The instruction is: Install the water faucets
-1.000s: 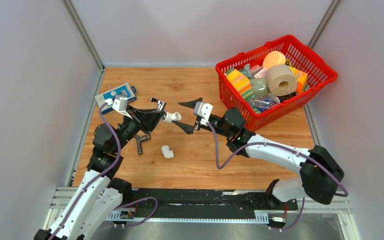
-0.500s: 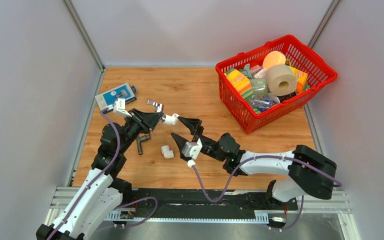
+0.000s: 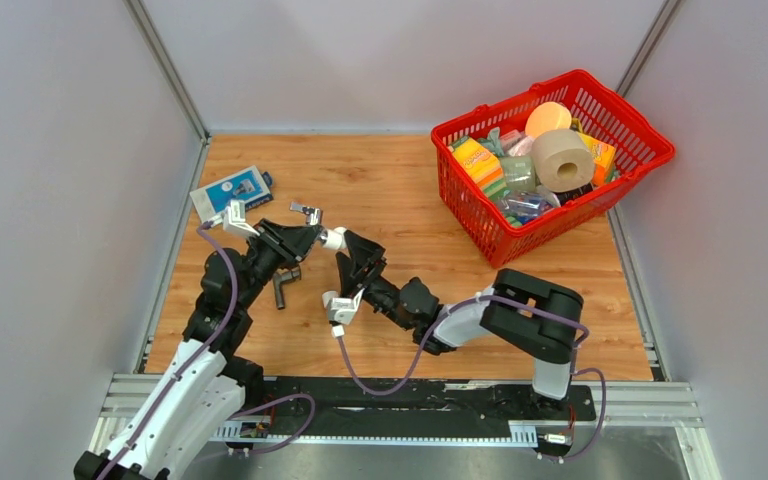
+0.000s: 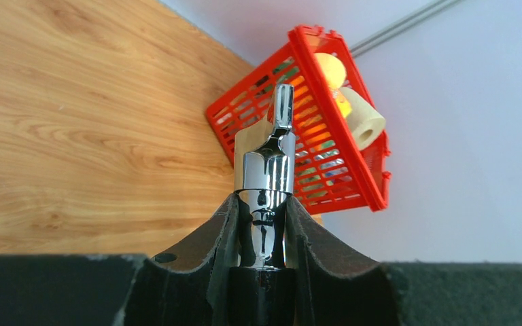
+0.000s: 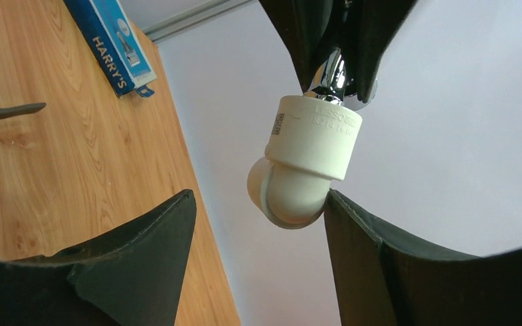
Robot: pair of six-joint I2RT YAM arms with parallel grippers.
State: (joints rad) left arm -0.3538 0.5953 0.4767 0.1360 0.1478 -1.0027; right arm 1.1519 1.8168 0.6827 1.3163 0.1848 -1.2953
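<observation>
My left gripper [image 3: 310,232] is shut on the shiny chrome faucet [image 3: 307,213] and holds it above the table; in the left wrist view [image 4: 262,204] the faucet [image 4: 266,170] stands between the fingers, handle up. A white elbow fitting [image 3: 333,238] sits on the faucet's end. My right gripper [image 3: 350,258] is open, with its jaws on either side of this elbow [image 5: 306,159]; in the right wrist view [image 5: 258,204] the right finger [image 5: 353,231] touches the elbow and the left one is apart. The dark grey L-shaped faucet [image 3: 282,285] lies on the table below the left gripper.
A red basket [image 3: 560,215] full of household items stands at the back right and also shows in the left wrist view [image 4: 299,47]. A blue box [image 3: 230,190] lies at the back left, seen too in the right wrist view [image 5: 112,41]. Grey walls enclose the wooden table [image 3: 400,180].
My right arm has turned toward the left gripper; its open jaws now stand around the white elbow. The left gripper has kept hold of the chrome faucet, shifting slightly.
</observation>
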